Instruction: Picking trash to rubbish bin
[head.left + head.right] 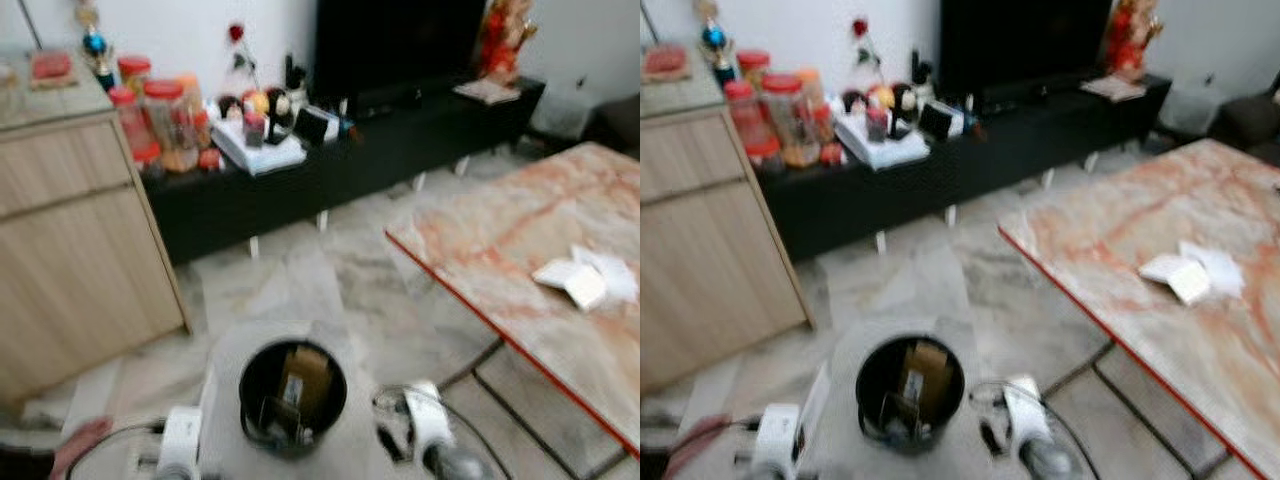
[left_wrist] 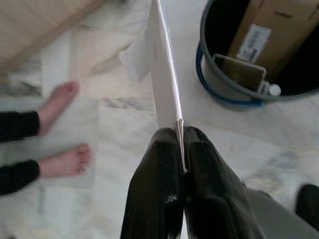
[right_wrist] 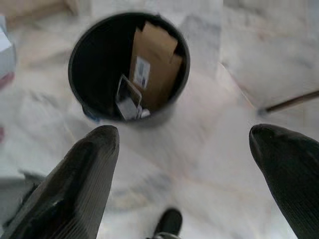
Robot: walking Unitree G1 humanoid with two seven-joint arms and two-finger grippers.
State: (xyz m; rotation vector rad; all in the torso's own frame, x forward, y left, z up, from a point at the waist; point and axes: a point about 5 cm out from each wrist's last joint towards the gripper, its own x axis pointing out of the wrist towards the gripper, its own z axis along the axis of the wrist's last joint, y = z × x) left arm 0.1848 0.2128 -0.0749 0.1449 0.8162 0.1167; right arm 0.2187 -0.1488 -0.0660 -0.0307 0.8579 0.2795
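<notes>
A black round rubbish bin (image 1: 292, 395) stands on the marble floor just ahead of me, holding a brown cardboard box (image 3: 154, 57) and other trash. My left gripper (image 2: 180, 137) is shut on a flat white sheet of paper (image 2: 160, 64), held edge-on beside the bin's rim (image 2: 209, 74). My right gripper (image 3: 184, 144) hangs open above the floor, near the bin (image 3: 129, 64), with nothing between its fingers. More white paper trash (image 1: 588, 278) lies on the marble-topped table (image 1: 500, 240) to my right.
A light wooden cabinet (image 1: 70, 240) stands at the left. A low black TV bench (image 1: 340, 160) with jars and clutter runs along the back wall. A person's bare feet (image 2: 62, 129) rest on the floor to my left. The table's metal frame (image 1: 500, 385) reaches near the bin.
</notes>
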